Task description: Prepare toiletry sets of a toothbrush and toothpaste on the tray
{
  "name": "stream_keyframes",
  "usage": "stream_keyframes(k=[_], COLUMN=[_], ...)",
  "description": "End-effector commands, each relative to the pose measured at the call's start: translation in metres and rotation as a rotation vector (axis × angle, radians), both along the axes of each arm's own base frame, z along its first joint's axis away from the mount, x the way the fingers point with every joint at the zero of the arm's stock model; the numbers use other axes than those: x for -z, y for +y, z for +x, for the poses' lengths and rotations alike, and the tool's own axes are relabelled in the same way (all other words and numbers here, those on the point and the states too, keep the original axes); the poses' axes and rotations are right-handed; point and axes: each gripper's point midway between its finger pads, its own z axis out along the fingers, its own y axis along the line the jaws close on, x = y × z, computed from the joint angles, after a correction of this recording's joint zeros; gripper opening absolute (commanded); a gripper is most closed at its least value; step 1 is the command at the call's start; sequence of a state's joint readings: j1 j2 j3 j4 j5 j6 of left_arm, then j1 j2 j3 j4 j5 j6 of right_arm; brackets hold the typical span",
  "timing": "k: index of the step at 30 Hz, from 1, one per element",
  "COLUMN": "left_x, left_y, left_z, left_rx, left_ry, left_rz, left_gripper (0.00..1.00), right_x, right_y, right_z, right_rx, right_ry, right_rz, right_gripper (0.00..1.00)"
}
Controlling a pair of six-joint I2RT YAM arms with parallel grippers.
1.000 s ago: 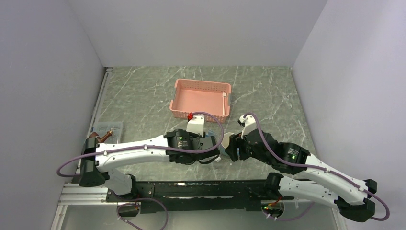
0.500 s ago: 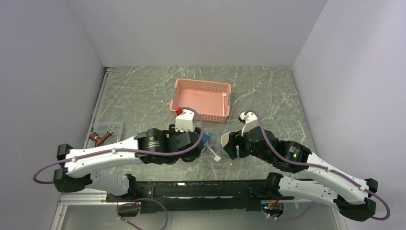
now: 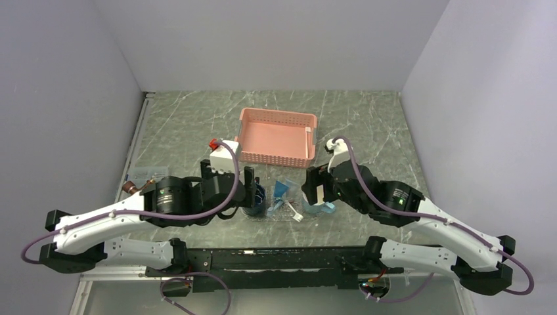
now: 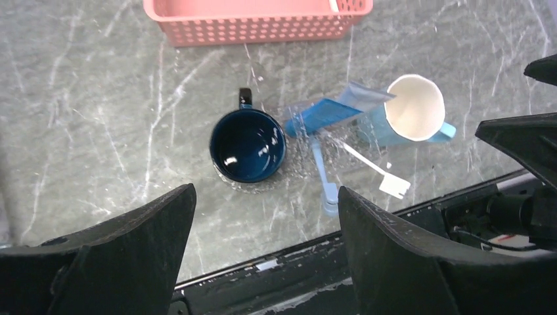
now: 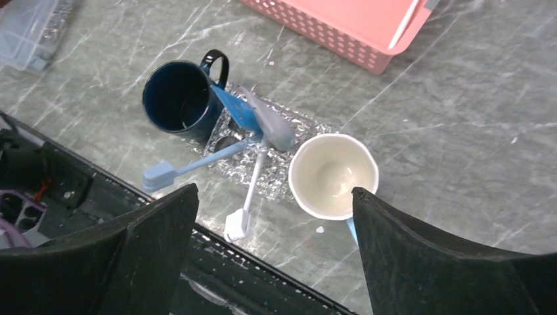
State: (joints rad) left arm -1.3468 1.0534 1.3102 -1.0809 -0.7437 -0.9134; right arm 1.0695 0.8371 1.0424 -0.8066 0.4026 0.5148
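The left tool (image 4: 263, 197) is held released, its two dark fingers (image 4: 125, 252) spread wide with nothing between them, above the near edge of the marble worktop (image 4: 98, 118). The right tool (image 5: 276, 193) is likewise held wide apart and nothing is grasped by it.

Between the two tools the clear tray (image 5: 289, 174) is seen on the worktop. A dark blue mug (image 4: 247, 144) is set at the tray's left end and a pale blue mug with a white inside (image 4: 414, 108) at its right end. The toothpaste (image 4: 328, 111) is laid between the two mugs, its blue end by the dark mug and its lighter end towards the pale one; whether it is propped up cannot be told. A blue toothbrush (image 5: 190, 164) and a white toothbrush (image 5: 249, 193) are laid on the tray with their handles meeting beside the toothpaste, and their heads are pushed out past the tray's near edge. Behind the tray a pink basket (image 4: 256, 29) is placed, and another toothbrush (image 5: 404, 16) is seen inside it, at its right end.
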Motion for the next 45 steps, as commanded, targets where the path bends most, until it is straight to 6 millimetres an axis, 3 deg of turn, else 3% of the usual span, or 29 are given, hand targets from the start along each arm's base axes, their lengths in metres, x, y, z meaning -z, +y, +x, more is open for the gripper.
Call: stream_keyframes(k=[1,5,9,16,24,35,40,45], left_x=[-0.018,-0.027,-0.030,-0.026,-0.004,0.033,0.046,0.046], left_y=[0.033,0.058,0.080,0.109,0.137,0.189,0.200,0.206], left_z=[0.013,0.021,0.030,0.049,0.075,0.112,0.119,0.116], left_rx=[-0.043,-0.087,-0.112,-0.163,-0.249,-0.424,-0.486,-0.508], left_ry=[-0.087,-0.130,-0.162,-0.187,-0.155,-0.116,-0.108,-0.122], left_rz=[0.034,0.040,0.062,0.112,0.174,0.206,0.212,0.212], left_gripper=[0.86,0.99,0.99,1.00,0.99,0.99,0.99,0.99], right_x=[-0.027,-0.037,-0.044,-0.039,-0.019,0.017,0.036,0.033], right_y=[-0.009,-0.016,-0.026,-0.063,-0.100,-0.178,-0.183,-0.187], right_z=[0.018,0.032,0.051,0.098,0.132,0.143,0.143,0.142], right_rx=[0.073,0.123,0.171,0.286,0.435,0.768,0.820,0.846], right_ry=[-0.083,-0.141,-0.176,-0.165,-0.128,-0.095,-0.072,-0.075], right_rz=[-0.041,-0.085,-0.114,-0.129,-0.116,-0.080,-0.070,-0.072], right_gripper=[0.94,1.00,1.00,1.00,1.00,1.00,1.00,1.00])
